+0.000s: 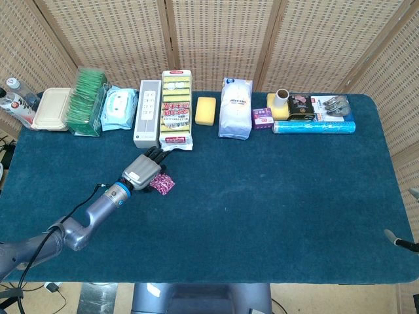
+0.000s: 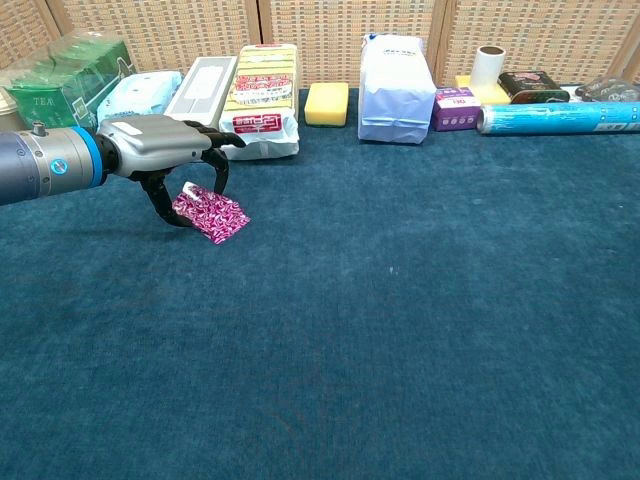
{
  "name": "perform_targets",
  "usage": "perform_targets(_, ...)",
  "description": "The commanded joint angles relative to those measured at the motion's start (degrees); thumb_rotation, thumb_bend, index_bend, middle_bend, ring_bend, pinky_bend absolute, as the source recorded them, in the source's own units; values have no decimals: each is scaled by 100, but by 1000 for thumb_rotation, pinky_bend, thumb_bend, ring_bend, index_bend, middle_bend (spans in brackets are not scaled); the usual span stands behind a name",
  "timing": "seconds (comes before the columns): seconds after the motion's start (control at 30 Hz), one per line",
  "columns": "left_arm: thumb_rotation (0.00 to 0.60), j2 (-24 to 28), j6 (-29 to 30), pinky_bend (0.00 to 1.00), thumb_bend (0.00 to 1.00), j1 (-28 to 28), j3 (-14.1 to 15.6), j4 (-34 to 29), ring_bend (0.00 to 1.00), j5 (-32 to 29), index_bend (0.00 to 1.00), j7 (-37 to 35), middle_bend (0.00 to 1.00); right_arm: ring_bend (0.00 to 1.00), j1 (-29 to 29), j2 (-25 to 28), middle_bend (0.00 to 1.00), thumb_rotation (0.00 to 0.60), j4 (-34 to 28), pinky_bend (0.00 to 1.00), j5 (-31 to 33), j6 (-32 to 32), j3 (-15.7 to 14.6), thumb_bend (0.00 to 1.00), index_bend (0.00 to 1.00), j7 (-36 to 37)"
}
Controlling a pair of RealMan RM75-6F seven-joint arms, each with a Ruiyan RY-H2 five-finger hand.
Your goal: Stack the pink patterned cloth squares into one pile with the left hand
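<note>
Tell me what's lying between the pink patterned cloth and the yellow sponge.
In the head view, the lower end of the yellow-striped pack lies between the pink patterned cloth and the yellow sponge; otherwise bare blue table.

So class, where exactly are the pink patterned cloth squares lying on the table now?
In both views the pink patterned cloth squares lie left of centre on the blue table, under the left hand, just before the yellow sponge pack.
</note>
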Motion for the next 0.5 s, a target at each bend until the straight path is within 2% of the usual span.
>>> perform_targets(0.03, 600, -5, -9, 31, 192, 7, -10, 12, 0, 26, 475, 96, 0, 0, -3, 3, 54, 600, -4, 0, -6, 6, -3, 42, 137, 1)
perform_targets(0.5, 600, 40, -58, 31, 193, 26, -116, -104, 0, 29, 349, 303, 0, 0, -17, 20, 54, 600, -4, 0, -5, 15, 0, 42, 137, 49)
